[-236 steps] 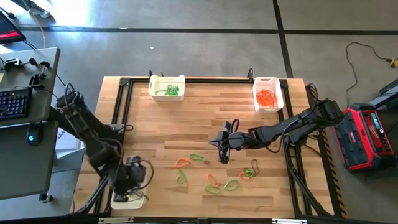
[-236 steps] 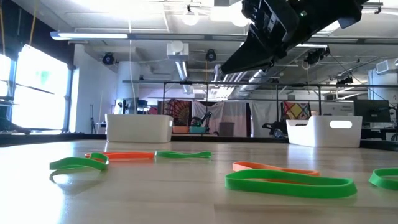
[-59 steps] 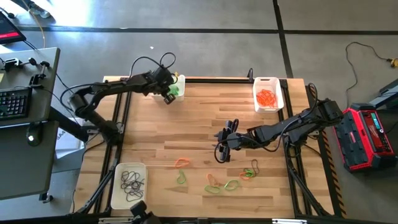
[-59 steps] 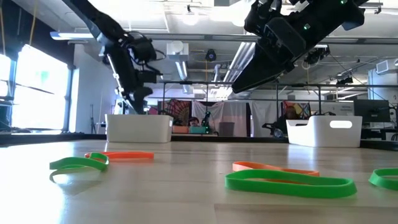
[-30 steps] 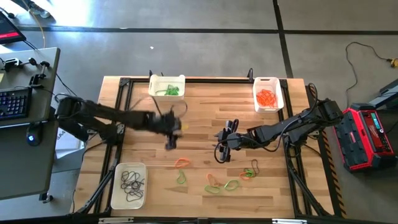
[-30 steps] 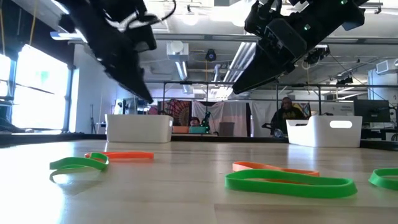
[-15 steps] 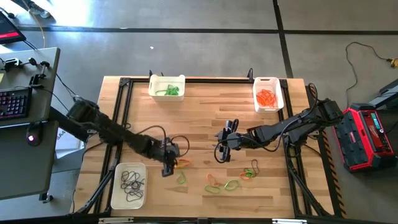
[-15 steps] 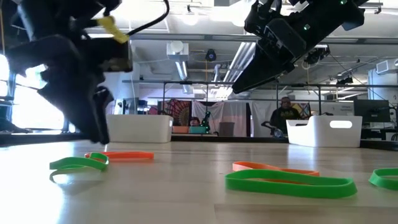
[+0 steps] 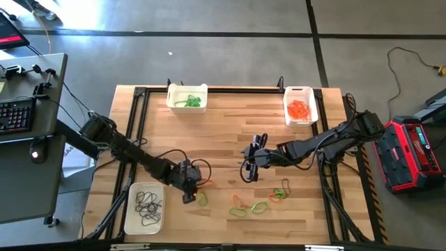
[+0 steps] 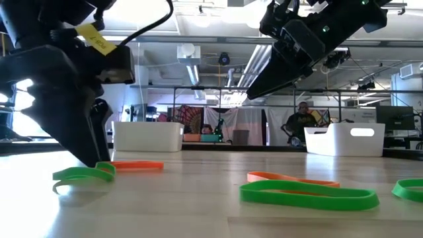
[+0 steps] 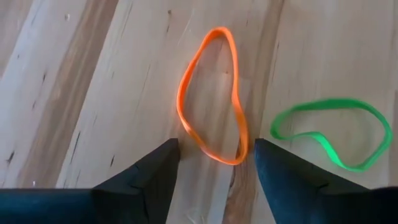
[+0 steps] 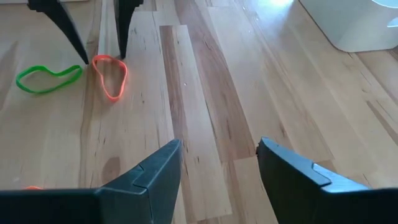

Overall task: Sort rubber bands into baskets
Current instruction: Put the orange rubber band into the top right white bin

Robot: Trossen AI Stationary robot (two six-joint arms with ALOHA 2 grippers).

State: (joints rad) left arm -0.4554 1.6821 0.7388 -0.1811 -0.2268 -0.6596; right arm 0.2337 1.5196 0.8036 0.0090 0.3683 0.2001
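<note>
Left wrist view alone shows left pincer spread wide, tips astride near end of orange band on desk, green band just beside it; right pincer open, hovering apart.

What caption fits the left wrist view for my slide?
Left end effector, fingers open, straddles the end of an orange rubber band loop on the wooden table, beside a green one.
</note>
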